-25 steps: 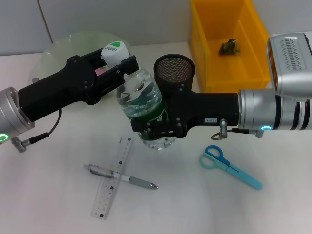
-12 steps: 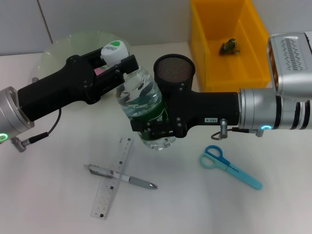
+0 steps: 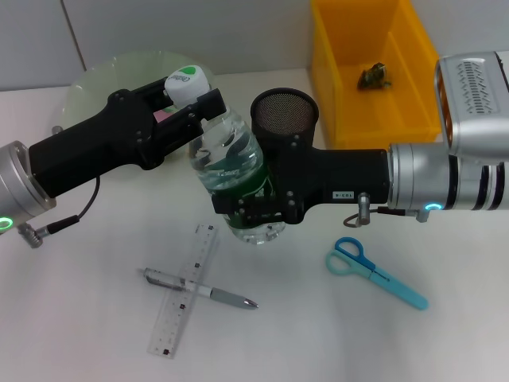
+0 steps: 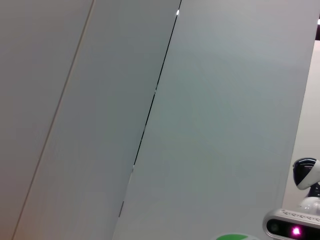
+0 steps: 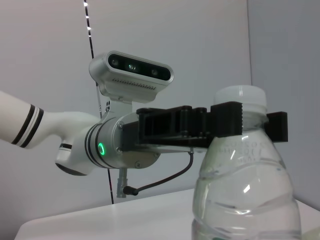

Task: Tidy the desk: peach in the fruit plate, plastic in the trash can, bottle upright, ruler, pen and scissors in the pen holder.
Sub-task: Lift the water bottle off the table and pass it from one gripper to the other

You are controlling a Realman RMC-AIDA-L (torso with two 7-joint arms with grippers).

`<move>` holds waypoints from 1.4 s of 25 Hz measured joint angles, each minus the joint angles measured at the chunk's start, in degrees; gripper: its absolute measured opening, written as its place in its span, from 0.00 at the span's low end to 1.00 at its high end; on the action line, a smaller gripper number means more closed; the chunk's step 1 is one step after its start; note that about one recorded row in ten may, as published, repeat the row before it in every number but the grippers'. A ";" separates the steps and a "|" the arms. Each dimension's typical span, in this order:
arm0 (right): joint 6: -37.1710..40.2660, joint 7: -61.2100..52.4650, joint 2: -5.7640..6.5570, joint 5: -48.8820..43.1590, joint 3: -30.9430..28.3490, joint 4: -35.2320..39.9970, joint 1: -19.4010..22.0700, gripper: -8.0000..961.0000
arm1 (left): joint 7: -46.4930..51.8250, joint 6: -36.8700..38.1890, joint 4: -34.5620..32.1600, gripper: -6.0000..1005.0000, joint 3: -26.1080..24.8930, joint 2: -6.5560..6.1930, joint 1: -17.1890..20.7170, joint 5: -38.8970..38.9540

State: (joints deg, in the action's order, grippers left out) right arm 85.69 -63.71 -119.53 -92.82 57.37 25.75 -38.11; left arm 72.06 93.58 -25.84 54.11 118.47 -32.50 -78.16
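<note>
1. Clear ribbed plastic water bottle with a white cap and green label (image 3: 229,171) is held between both arms above the middle of the tabletop (image 3: 413,342), its long axis close to vertical, cap toward 11 o'clock in the head view.
2. Black right gripper (image 3: 246,208) is clamped around the bottle's lower body, reaching in from 3 o'clock; whether the bottle's base is at the tabletop or above it I cannot tell.
3. Black left gripper (image 3: 195,103) comes in from 9 o'clock and is closed on the neck just under the cap; the right wrist view shows its dark bar (image 5: 225,124) crossing the neck.
4. Judgement: with the axis already near upright, standing it calls for lowering it any remaining distance to the tabletop before release.
5. Remaining items lie toward 6 o'clock of the bottle: clear plastic ruler (image 3: 184,288) crossed by a grey-tipped pen (image 3: 199,288), and blue-handled scissors (image 3: 374,271) at 4 o'clock; the black mesh pen holder (image 3: 285,114) stands just behind the bottle at 1 o'clock.
</note>
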 joint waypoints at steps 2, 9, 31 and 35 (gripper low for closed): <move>0.00 0.00 0.00 0.00 -0.11 0.00 -0.01 0.80 | 0.00 -0.08 0.01 0.45 -0.04 0.00 0.08 0.01; -0.03 -0.11 0.00 0.00 -0.29 0.00 -0.11 0.80 | -0.01 -0.30 0.20 0.45 -0.15 0.00 0.23 0.04; 1.31 -1.96 0.46 0.23 0.58 1.47 0.51 0.80 | -0.61 -0.38 0.19 0.45 -0.22 -0.12 0.47 -0.18; 1.84 -3.91 0.53 0.19 2.00 5.20 2.29 0.80 | -0.61 -0.38 0.09 0.45 -0.21 -0.12 0.60 -0.19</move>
State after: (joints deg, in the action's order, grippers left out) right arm 87.53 -67.62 -118.99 -92.63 59.37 30.95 -35.83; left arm 71.46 93.20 -25.75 53.90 118.34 -31.90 -78.35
